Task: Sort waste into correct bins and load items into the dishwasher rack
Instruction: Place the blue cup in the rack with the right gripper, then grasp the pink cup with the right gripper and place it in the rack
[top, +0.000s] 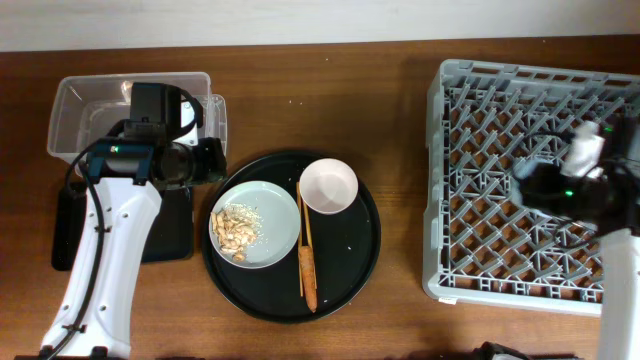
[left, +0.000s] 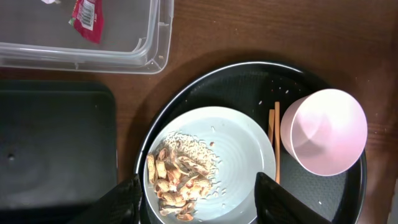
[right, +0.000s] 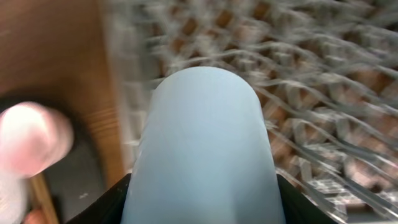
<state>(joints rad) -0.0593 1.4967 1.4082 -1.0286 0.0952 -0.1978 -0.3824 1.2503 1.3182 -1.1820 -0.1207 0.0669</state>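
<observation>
The right gripper (right: 202, 204) clamps a small light-blue cup (right: 202, 137) above the large square grey plastic dishwasher rack (top: 520, 80). Left of the rack, the left gripper (left: 199, 199) hangs spread over a pale grey-green round plate (left: 239, 146) holding beige food scraps (left: 177, 180).

The wooden tabletop (top: 400, 120) carries a clear tub (top: 70, 110), a shallow black tray (top: 175, 230) (just beside it), a round black tray (top: 355, 255) and a grey rack (top: 470, 230).
</observation>
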